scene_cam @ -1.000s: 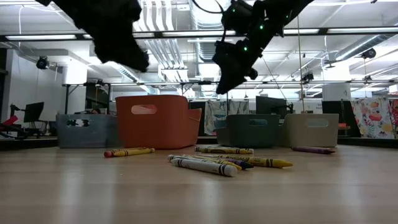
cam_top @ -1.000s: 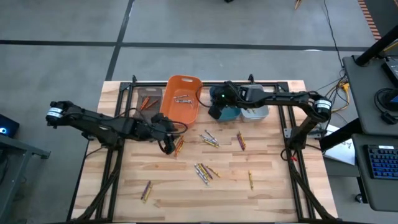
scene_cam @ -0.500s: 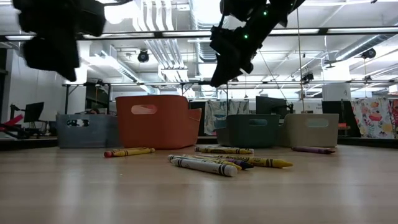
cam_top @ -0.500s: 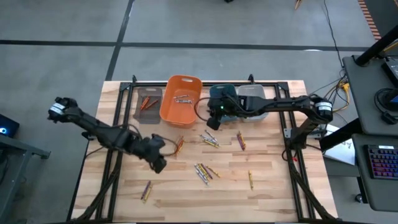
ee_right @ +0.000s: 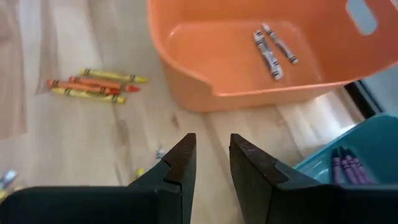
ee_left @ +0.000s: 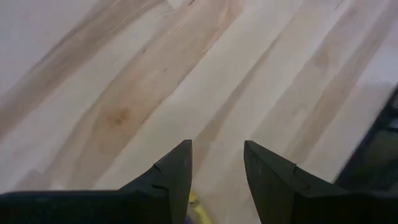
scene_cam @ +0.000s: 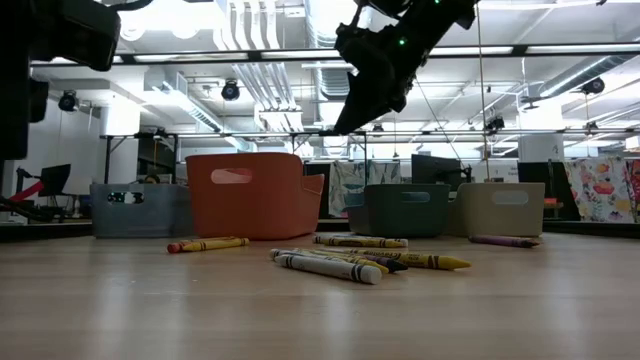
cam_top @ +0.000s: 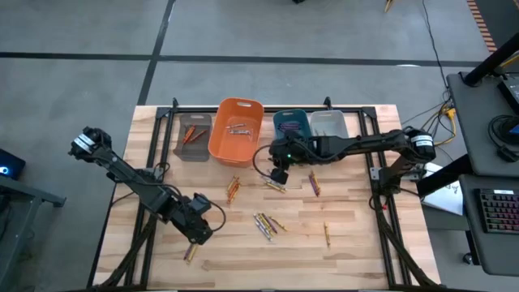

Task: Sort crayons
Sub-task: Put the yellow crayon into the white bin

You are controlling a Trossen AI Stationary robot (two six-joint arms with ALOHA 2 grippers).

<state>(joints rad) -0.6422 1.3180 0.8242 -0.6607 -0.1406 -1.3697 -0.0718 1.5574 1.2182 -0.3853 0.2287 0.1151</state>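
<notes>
Now the left gripper hangs over bare wood well in front of the orange bin, fingers parted and empty, a crayon pair just beside it. Crayons lie scattered in front of that bin. The right gripper hovers just beside the bin's front right corner, fingers slightly apart, holding nothing.

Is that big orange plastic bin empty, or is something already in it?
Not empty. The orange plastic bin holds a few greyish crayons lying on its floor, seen in the right wrist view and from above.
</notes>
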